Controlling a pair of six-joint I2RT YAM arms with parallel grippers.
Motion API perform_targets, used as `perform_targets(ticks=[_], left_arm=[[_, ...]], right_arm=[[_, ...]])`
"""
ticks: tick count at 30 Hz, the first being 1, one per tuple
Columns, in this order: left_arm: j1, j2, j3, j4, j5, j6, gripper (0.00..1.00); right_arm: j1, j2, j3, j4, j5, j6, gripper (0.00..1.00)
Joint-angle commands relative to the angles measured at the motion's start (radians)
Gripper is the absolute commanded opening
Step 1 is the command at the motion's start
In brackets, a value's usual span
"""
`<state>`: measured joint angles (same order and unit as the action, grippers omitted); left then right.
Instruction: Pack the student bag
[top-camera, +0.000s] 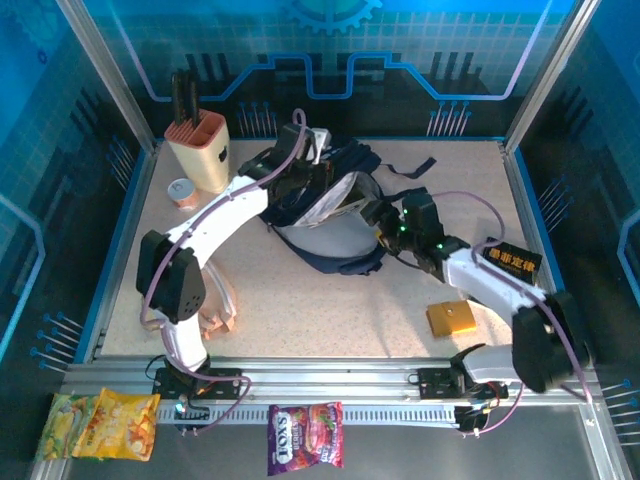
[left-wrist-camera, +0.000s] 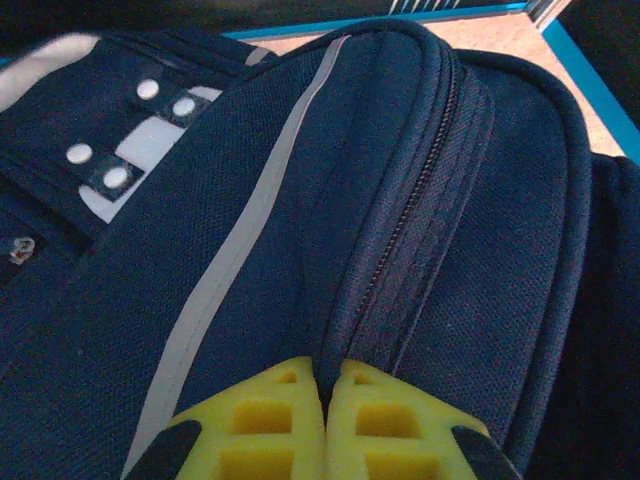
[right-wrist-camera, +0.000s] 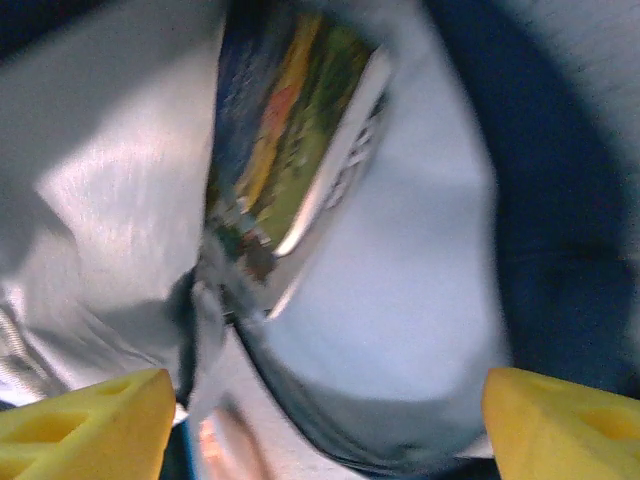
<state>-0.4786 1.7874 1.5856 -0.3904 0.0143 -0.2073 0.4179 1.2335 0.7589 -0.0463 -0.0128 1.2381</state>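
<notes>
Speckled surface (top-camera: 330, 300): the left gripper (left-wrist-camera: 325, 420) jaws pinch the rim of the student bag (top-camera: 335, 215). The right gripper (right-wrist-camera: 325, 410) jaws gape above a packet (right-wrist-camera: 290, 130) inside; best to lift straight out.

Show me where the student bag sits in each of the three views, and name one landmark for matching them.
Top external: student bag on the table, centre back, mouth open.
Left wrist: its navy outside, with the zip running up from the bottom centre.
Right wrist: its inside, close up, with a colourful packet in it.
Shared landmark: the pale lining, in the top external and right wrist views.
</notes>
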Motion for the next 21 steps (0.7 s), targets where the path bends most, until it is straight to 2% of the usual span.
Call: perform_targets(ticks=[1, 2, 4, 7, 9, 14, 16, 21], left_arm=[[0.012, -0.117, -0.107, 0.073, 0.069, 0.015, 0.05], [0.012, -0.134, -0.144, 0.08, 0.09, 0.017, 0.12], [0.012, -0.173, -0.226, 0.094, 0.131, 0.011, 0.37], [0.012, -0.203, -0.301, 0.097, 0.142, -0.03, 0.66], [0.012, -0.21, -0.318, 0.081, 0.131, -0.051, 0.77], [0.012, -0.229, -0.343, 0.069, 0.088, -0.081, 0.93], [0.012, -0.233, -0.349, 0.074, 0.083, -0.082, 0.98], [0.012, -0.225, -0.347, 0.09, 0.1, -0.083, 0.99]], right_arm=[[-0.023, -0.107, -0.011, -0.279, 0.232, -0.133, 0.84], [-0.04, -0.132, -0.009, -0.315, 0.268, -0.16, 0.85], [-0.095, -0.167, -0.003, -0.381, 0.334, -0.214, 0.87], [-0.188, -0.173, 0.012, -0.423, 0.373, -0.308, 0.89], [-0.255, -0.151, 0.026, -0.445, 0.386, -0.371, 0.9], [-0.438, -0.046, 0.088, -0.575, 0.396, -0.477, 1.0], [-0.502, -0.001, 0.104, -0.588, 0.372, -0.53, 1.0], [-0.624, 0.075, 0.08, -0.526, 0.324, -0.621, 1.0]])
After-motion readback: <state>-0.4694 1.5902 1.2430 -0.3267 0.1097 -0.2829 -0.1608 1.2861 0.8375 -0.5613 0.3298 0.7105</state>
